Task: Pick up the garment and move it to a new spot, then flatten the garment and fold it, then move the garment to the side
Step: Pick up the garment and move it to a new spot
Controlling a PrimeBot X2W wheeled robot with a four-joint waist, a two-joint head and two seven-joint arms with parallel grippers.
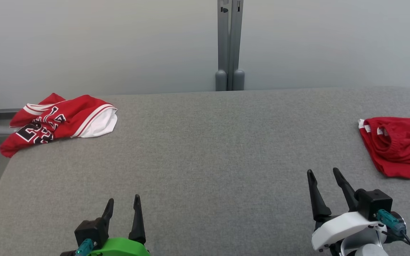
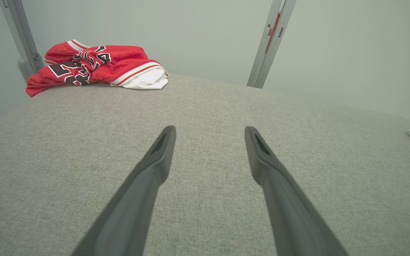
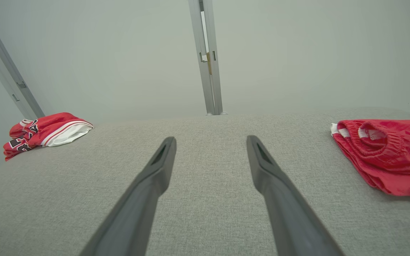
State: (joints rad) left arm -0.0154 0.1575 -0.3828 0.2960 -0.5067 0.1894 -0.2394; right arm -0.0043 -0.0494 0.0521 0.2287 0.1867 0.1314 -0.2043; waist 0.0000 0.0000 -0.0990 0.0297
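Head view: our left end effector (image 1: 124,197) and right end effector (image 1: 322,170) hang spread and empty above the grey surface (image 1: 205,149). Farther right lies a folded red garment (image 1: 400,145); the crumpled red jersey (image 1: 62,122) sits far left.

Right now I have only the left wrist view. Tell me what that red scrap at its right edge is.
Observer: A second red garment, loosely folded, with a gathered elastic opening on top, lying at the right side of the grey table.
Operator: Report the right gripper.
Observer: The right gripper is open and empty, its fingers over bare table, short of that garment and not touching it.
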